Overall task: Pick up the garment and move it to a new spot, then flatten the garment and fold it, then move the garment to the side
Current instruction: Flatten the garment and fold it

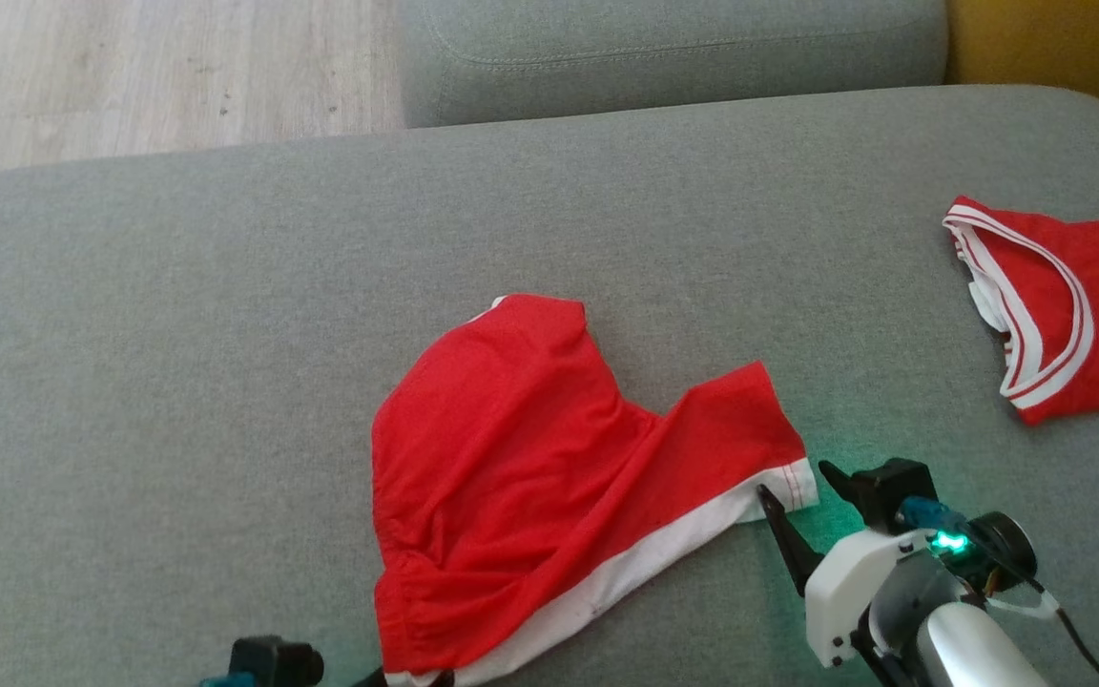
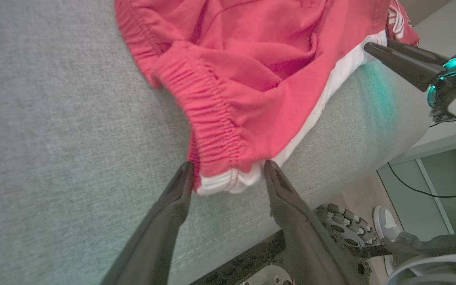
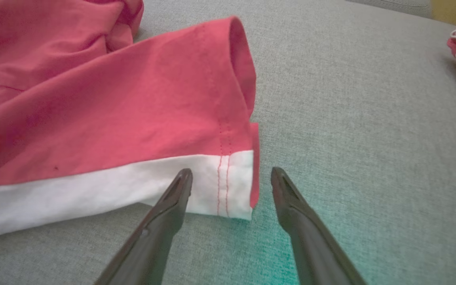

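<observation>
Red shorts (image 1: pixel 521 458) with a white side stripe lie crumpled on the grey cushion (image 1: pixel 225 334). My right gripper (image 1: pixel 802 482) stands open at the leg hem corner of the red shorts (image 3: pixel 133 118), which lies between its spread fingers (image 3: pixel 172 206). At the bottom edge of the head view my left gripper (image 1: pixel 397 679) is barely seen. In the left wrist view the left gripper (image 2: pixel 228 168) is open, its fingertips either side of the elastic waistband corner of the shorts (image 2: pixel 228 79).
A red jersey (image 1: pixel 1065 305) with white trim lies at the cushion's right side. A second grey cushion (image 1: pixel 673 48) is behind, with wood floor (image 1: pixel 149 67) at far left. A person's shoe (image 2: pixel 386 223) shows on the floor beside the robot's base.
</observation>
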Robot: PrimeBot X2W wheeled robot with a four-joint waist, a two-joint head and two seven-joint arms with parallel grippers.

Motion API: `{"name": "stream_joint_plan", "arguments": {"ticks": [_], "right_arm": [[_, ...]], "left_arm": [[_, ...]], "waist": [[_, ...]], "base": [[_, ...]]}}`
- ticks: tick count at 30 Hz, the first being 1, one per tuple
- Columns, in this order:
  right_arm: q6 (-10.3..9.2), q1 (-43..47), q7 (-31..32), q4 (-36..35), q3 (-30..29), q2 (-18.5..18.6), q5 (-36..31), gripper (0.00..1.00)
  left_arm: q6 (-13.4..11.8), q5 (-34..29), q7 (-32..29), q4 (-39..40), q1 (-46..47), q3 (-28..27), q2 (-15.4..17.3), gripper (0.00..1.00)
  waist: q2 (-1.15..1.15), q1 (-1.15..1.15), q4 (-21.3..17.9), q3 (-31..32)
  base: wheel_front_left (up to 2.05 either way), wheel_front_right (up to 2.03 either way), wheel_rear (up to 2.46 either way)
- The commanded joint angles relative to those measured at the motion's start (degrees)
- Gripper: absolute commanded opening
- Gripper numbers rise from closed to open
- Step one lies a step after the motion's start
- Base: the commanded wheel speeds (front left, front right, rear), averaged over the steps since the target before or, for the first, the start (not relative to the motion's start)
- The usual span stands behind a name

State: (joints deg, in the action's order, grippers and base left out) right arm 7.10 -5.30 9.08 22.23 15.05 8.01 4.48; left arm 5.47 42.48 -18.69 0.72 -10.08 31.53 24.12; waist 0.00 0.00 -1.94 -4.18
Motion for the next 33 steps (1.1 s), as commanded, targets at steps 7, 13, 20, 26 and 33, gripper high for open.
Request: {"name": "stream_joint_plan", "arguments": {"ticks": [7, 13, 20, 26, 33], "right_arm": [[0.39, -1.61, -0.06, -2.53, 1.29, 0.71, 0.31, 1.00], [0.39, -1.68, 0.14, -2.74, 1.25, 0.70, 0.24, 1.00], [0.39, -1.63, 0.41, -2.81, 1.94, 0.41, 0.35, 1.00], [0.39, -2.06, 0.67, -2.22, 2.90, 0.23, 0.73, 1.00], [0.39, -2.96, 0.60, -0.90, 4.14, 0.08, 1.50, 1.00]], "left_arm": [[0.59, 1.22, 0.36, 0.61, 2.56, -1.65, 1.02, 0.85], [0.82, 1.36, 0.94, -0.16, 3.40, -1.31, 0.75, 0.78], [1.08, 1.59, 1.69, -1.17, 4.30, -0.91, 0.55, 0.65], [1.25, 1.59, 2.33, -1.98, 5.33, -0.36, 0.00, 0.48], [1.54, 1.84, 3.17, -2.89, 6.69, 0.67, -0.45, 0.19]], "waist": [[0.00, 0.00, -0.05, -0.63], [0.00, 0.00, -0.31, -1.07], [0.00, 0.00, -0.26, -1.49], [0.00, 0.00, -0.02, -2.18], [0.00, 0.00, 0.22, -2.86]], "base": [[0.00, 0.00, 0.00], [0.00, 0.00, 0.00], [0.00, 0.00, 0.00], [0.00, 0.00, 0.00], [0.00, 0.00, 0.00]]}}
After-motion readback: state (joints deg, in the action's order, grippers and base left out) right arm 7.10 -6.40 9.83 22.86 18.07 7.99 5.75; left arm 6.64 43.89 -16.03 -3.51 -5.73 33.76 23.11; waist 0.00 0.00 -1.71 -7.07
